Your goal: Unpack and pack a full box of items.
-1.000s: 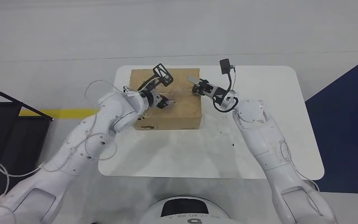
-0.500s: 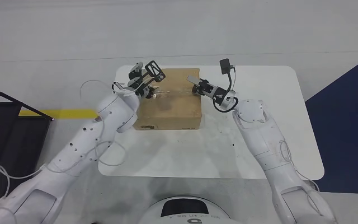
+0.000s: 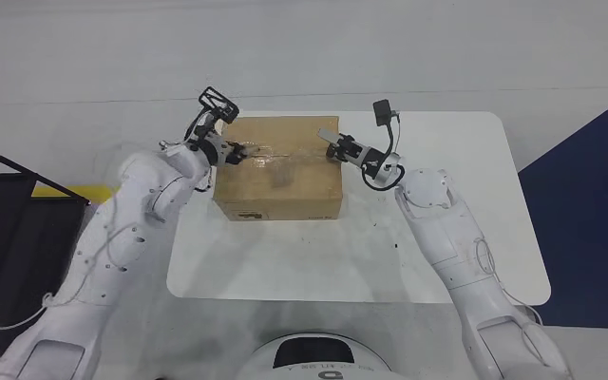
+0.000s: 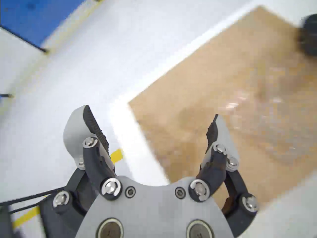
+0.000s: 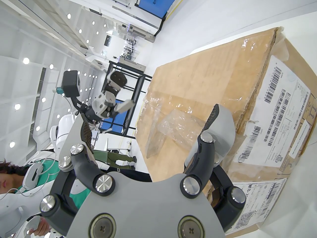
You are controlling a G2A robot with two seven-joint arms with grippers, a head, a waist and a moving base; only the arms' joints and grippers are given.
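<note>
The left arm is stretched from the near left to the far left corner of the cardboard box (image 3: 280, 185), wrist bent so the left hand (image 4: 150, 112) points mostly sideways over that corner. Its fingers stand wide apart and grip nothing; one hangs over the box top, the other beyond its edge. The right arm is bent in from the right, with the right hand (image 5: 148, 113) at the top's far right edge. Its fingers are likewise spread and empty, one just above the edge by the labelled side. The box sits closed on the far half of the white surface (image 3: 427, 237) between both hands, with crumpled clear tape (image 5: 173, 125) along its top seam.
</note>
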